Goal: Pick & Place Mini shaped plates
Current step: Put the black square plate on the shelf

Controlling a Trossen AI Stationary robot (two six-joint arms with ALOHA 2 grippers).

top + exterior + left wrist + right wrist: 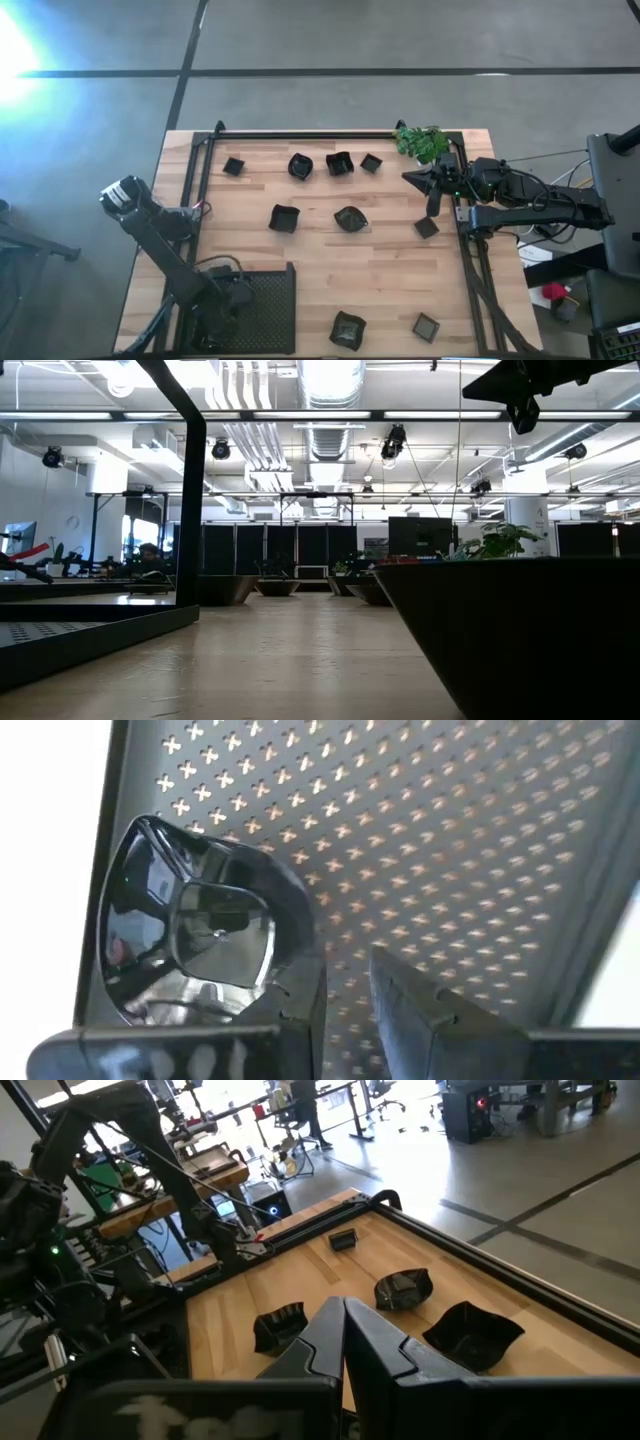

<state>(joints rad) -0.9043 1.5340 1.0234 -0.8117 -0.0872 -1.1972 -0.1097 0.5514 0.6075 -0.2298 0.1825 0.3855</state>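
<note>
Hovering over the black mesh tray (262, 300) at the tabletop's (320, 260) near left, the left gripper (345, 1010) stands spread beside a mini plate (200, 935) evidently just set there, while the right gripper (343, 1325), pressed together, waits far right among the remaining mini plates (350, 218).

Mesh tray (262, 305) at the table's (320, 275) near-left corner, with the left gripper (345, 1010) inside it, one mini plate (195, 935) resting on the tray floor just beside the fingers. Four mini plates (302, 165) in a row along the far edge; two (318, 217) mid-table; one (427, 228) near the right edge; two (388, 327) along the near edge. Plant (421, 143) at the far-right corner. Right gripper (412, 177) just beside the plant, over the right side.
</note>
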